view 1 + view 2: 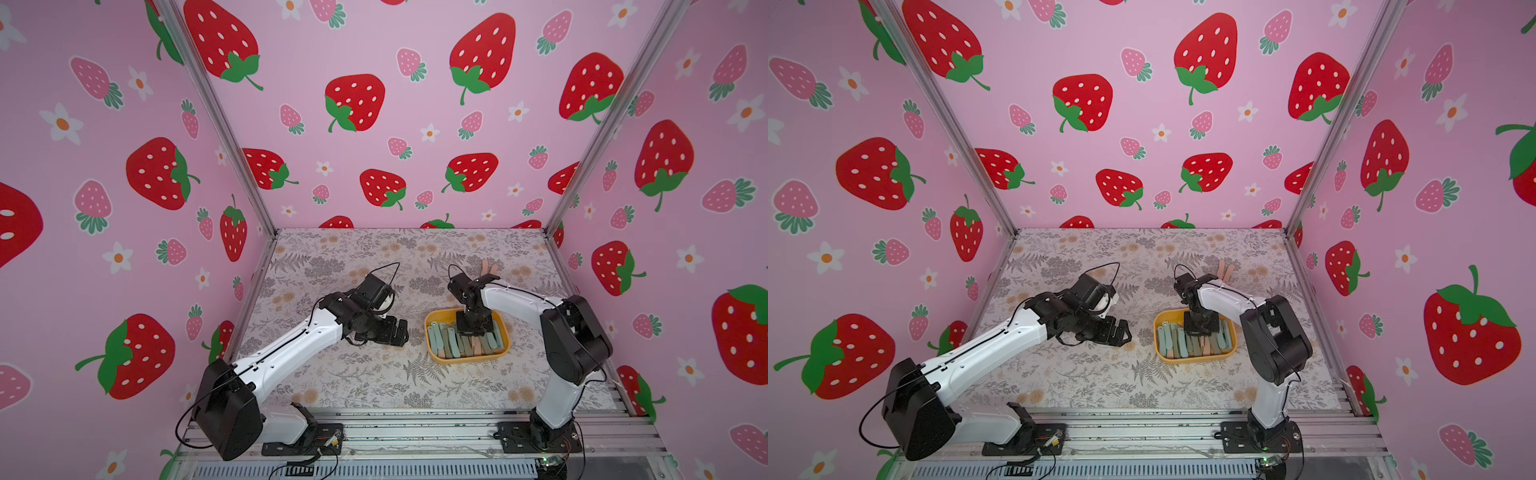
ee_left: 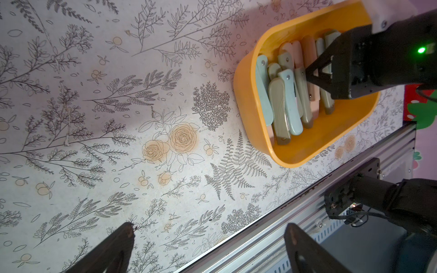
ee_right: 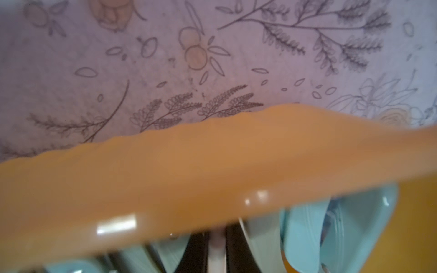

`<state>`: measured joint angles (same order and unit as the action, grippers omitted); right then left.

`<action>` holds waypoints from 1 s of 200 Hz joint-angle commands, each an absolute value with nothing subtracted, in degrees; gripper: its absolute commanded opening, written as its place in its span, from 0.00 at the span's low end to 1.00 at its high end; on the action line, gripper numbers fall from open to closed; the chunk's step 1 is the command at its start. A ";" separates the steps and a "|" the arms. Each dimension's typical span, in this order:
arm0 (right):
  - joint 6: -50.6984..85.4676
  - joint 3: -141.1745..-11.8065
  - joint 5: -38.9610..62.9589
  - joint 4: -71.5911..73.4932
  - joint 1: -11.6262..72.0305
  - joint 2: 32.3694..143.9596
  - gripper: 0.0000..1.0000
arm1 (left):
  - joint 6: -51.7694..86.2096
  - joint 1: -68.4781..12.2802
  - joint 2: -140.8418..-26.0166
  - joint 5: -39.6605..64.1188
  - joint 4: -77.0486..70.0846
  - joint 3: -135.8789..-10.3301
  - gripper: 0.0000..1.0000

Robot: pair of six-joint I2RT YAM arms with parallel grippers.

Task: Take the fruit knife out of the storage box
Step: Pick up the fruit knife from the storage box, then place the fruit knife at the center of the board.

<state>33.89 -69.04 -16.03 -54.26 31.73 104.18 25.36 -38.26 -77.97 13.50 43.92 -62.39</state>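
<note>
Pinching fruit knife in storage box: right end effector; left end effector spread.

fruit knives crowd storage box, open table alongside

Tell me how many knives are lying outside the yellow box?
2. One pink fruit knife and a second pink fruit knife lie side by side on the table, beyond the storage box, just past the right arm, which may hide more.
</note>
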 commanded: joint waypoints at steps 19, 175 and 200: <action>33.15 -67.41 -16.67 -54.69 30.85 104.04 0.08 | 25.38 -38.49 -79.52 13.27 43.78 -64.67 0.99; 28.32 -85.06 -19.82 -66.49 25.09 94.15 0.07 | 21.37 -38.77 -89.15 13.71 48.34 -81.97 0.99; 25.67 -93.15 -19.32 -65.12 20.93 102.03 0.06 | 21.70 -38.77 -94.56 14.59 47.49 -87.48 0.99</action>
